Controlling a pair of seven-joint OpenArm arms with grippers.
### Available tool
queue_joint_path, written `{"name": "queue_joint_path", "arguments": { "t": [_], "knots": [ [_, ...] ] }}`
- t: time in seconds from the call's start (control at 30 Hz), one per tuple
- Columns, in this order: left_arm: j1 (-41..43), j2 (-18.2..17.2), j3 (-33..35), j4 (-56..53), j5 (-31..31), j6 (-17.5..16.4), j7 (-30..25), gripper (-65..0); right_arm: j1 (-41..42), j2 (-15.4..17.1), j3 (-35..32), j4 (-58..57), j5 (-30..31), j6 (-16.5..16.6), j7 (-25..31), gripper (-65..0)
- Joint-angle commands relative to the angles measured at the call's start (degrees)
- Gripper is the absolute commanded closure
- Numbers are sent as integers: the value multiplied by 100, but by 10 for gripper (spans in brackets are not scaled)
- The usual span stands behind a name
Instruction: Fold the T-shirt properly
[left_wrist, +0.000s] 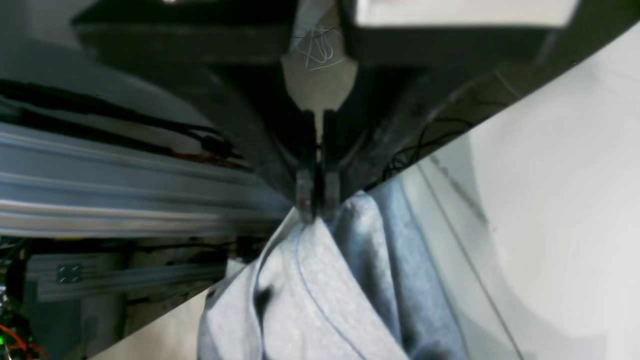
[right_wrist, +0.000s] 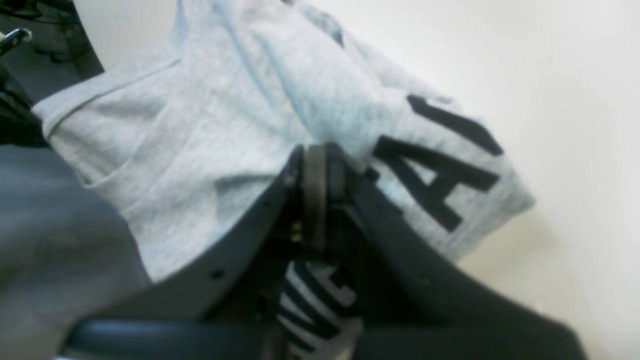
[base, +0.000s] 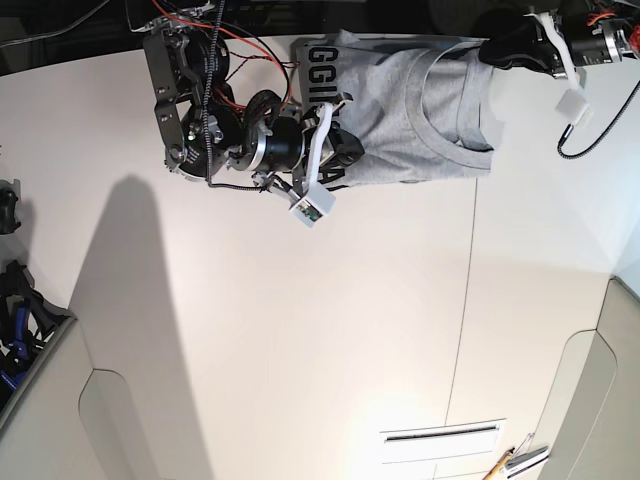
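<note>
The heather-grey T-shirt (base: 420, 120) lies bunched at the far edge of the white table (base: 300, 330), its ribbed neck toward the right and dark block lettering (base: 322, 80) along its left side. My right gripper (base: 345, 150) is shut on the lettered part of the shirt. The right wrist view shows that gripper (right_wrist: 320, 155) pinching grey cloth (right_wrist: 200, 130) beside a large dark letter (right_wrist: 440, 170). My left gripper (base: 487, 50) is at the shirt's far right corner. The left wrist view shows it (left_wrist: 316, 212) shut on a fold of the fabric (left_wrist: 310, 290), which hangs below it.
Past the table's far edge are aluminium rails (left_wrist: 125, 190) and cables. A small white box on a cable (base: 573, 103) hangs by the left arm. Dark tools (base: 20, 320) sit at the left edge. A slot (base: 440, 436) and small tools (base: 515, 460) are at the near edge.
</note>
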Motion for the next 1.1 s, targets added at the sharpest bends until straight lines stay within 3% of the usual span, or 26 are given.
{"name": "queue_joint_path", "arguments": {
  "t": [0.0, 0.27, 0.37, 0.43, 0.57, 0.87, 1.07],
  "knots": [
    [33, -92, -44, 83, -141, -30, -38, 0, 61, -31, -7, 74, 87, 26, 109, 0],
    [83, -96, -44, 83, -141, -30, -38, 0, 61, -31, -7, 74, 87, 26, 109, 0],
    [85, -114, -44, 83, -141, -30, -38, -145, 61, -31, -7, 74, 87, 26, 109, 0],
    [81, -192, -46, 83, -141, -30, -38, -206, 61, -31, -7, 74, 90, 26, 107, 0],
    [76, -382, -243, 83, -141, -30, -38, -211, 76, -28, -7, 76, 87, 24, 94, 0],
    [66, -372, -1421, 83, -141, -30, -38, -211, 428, -31, -7, 343, 92, 24, 85, 0],
    [61, -341, -1558, 83, -141, -30, -74, -211, 693, -46, -7, 887, 168, 26, 98, 0]
  ]
}}
